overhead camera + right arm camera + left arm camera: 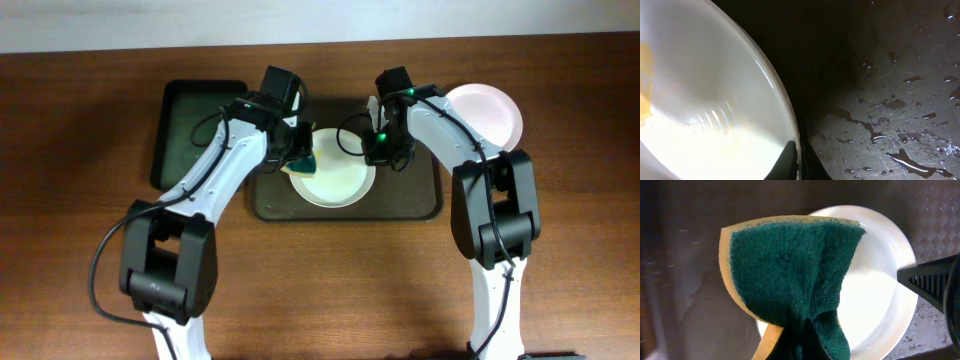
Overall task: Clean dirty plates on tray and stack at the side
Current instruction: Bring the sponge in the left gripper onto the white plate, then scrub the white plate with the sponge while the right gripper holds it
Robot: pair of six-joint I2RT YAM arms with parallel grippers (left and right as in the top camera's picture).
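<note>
Left gripper (298, 158): you have it clamped on the folded sponge (790, 275), poised to scrub.
Right gripper (380, 150): you pinch the plate (335, 180) rim, steadying it on the tray (410, 200).

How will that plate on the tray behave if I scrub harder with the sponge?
Probably slides: the tray is beaded with water beside the plate. Its glossy, smooth rim might slip from the right end effector pinching it. The sponge is bent over in the left end effector, so it looks soft and should yield before pushing hard.
</note>
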